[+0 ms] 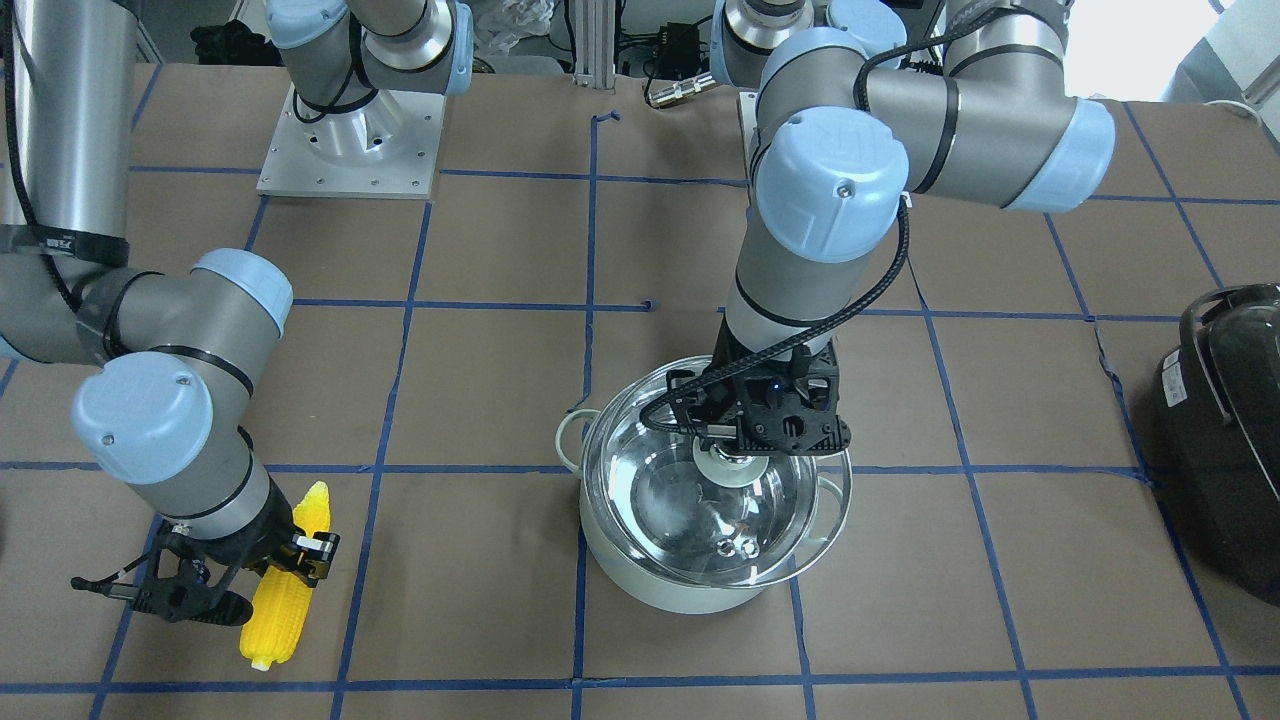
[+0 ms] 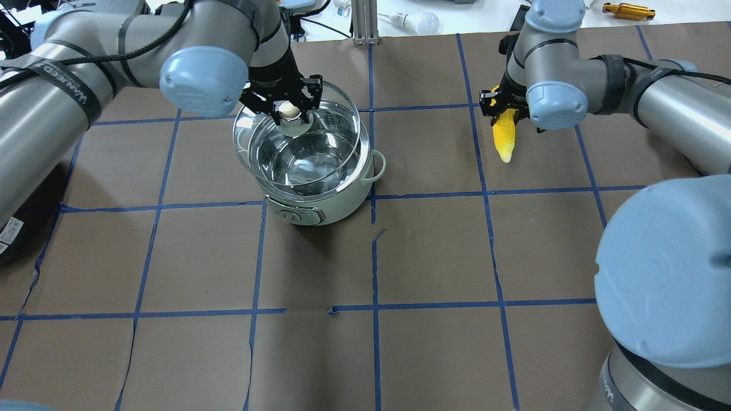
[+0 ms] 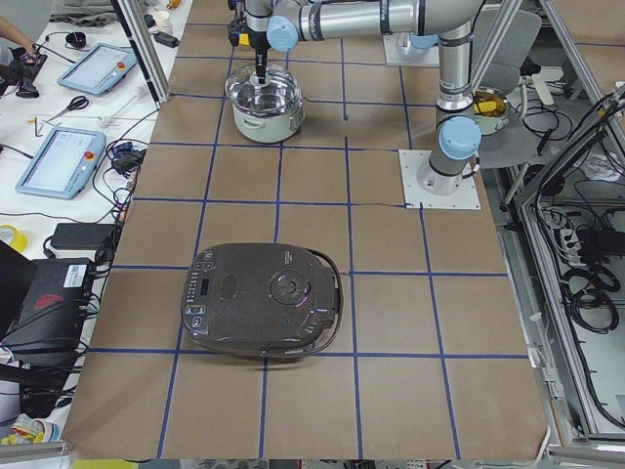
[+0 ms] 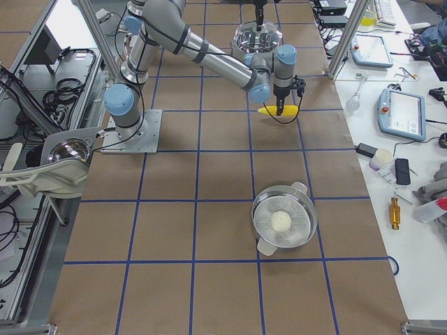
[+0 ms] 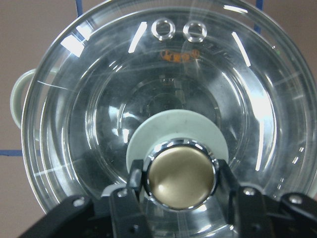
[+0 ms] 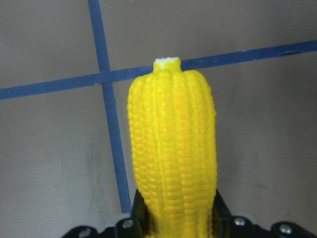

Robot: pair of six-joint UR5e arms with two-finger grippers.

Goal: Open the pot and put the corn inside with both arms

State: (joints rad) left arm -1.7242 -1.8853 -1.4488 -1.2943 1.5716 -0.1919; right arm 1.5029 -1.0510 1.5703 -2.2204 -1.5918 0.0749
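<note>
The mint-green pot [image 1: 690,585] stands mid-table, also in the overhead view [image 2: 320,200]. My left gripper [image 1: 738,452] is shut on the gold-topped knob [image 5: 181,176] of the glass lid [image 1: 640,470] and holds the lid tilted, just above the pot's rim and slightly off-centre. The left fingers [image 5: 133,181] clamp both sides of the knob. My right gripper [image 1: 290,555] is shut on the middle of the yellow corn [image 1: 285,590], close over the table, apart from the pot. The corn's stem end [image 6: 166,62] points away from the wrist. It also shows in the overhead view [image 2: 505,134].
A black appliance with a handle [image 1: 1225,440] sits at the table's end on my left side. A second steel pot without a lid [image 4: 283,223] stands at the table's right end. Blue tape lines grid the brown table cover [image 2: 434,251].
</note>
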